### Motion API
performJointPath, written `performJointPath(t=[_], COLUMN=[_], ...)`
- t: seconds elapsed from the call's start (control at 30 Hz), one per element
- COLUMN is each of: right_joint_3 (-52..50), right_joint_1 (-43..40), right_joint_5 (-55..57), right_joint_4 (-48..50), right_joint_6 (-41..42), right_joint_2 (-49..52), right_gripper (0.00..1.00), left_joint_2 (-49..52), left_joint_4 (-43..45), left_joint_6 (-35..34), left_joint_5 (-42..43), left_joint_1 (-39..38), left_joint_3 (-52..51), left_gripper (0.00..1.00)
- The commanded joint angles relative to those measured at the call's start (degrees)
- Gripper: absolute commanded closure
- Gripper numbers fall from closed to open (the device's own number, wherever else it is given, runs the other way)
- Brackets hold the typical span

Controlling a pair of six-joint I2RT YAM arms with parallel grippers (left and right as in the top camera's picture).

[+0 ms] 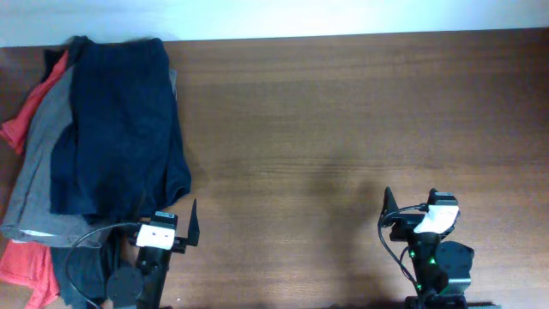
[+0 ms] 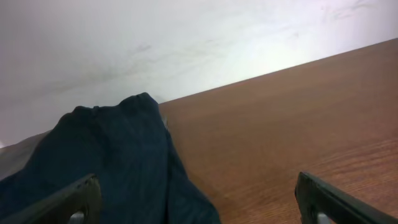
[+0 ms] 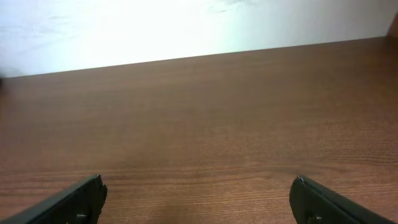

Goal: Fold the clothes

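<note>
Overhead: left gripper (image 1: 167, 215) at lower left, jaws spread wide, nothing between them; right gripper (image 1: 410, 206) at lower right, likewise spread and empty. Navy shorts (image 1: 120, 120) at upper left, lower hem just above the left gripper, atop a grey garment (image 1: 39, 172) and a red-orange garment (image 1: 26, 116). Step, as judged: opening reach, nothing grasped yet. Next: left gripper up to the hem, pinch, drag onto bare table (image 1: 343, 112).

Both arms folded low; left gripper (image 1: 167, 215) wide open, empty; right gripper (image 1: 420, 206) wide open, empty.
</note>
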Motion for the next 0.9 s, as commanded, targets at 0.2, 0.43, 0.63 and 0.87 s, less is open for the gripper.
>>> performJointPath(t=[0.2, 0.43, 0.63, 0.87], right_joint_3=[-0.57, -0.57, -0.57, -0.57], right_joint_1=[-0.37, -0.37, -0.37, -0.37], right_joint_5=[-0.31, 3.13, 3.13, 3.13], right_joint_4=[0.15, 0.11, 0.11, 0.13], right_joint_6=[0.46, 0.26, 0.24, 0.26], right_joint_2=[-0.37, -0.37, -0.37, -0.37], right_gripper=[0.02, 0.01, 0.01, 0.01], left_joint_2=[-0.55, -0.55, -0.55, -0.55], left_joint_4=[-0.61, -0.61, -0.61, -0.61], left_joint_6=[0.07, 0.07, 0.07, 0.07], left_joint_5=[-0.59, -0.57, -0.57, -0.57], left_joint_1=[0.24, 0.24, 0.24, 0.24], left_joint_3=[-0.09, -0.09, -0.09, -0.09], left_gripper=[0.01, 0.01, 0.01, 0.01])
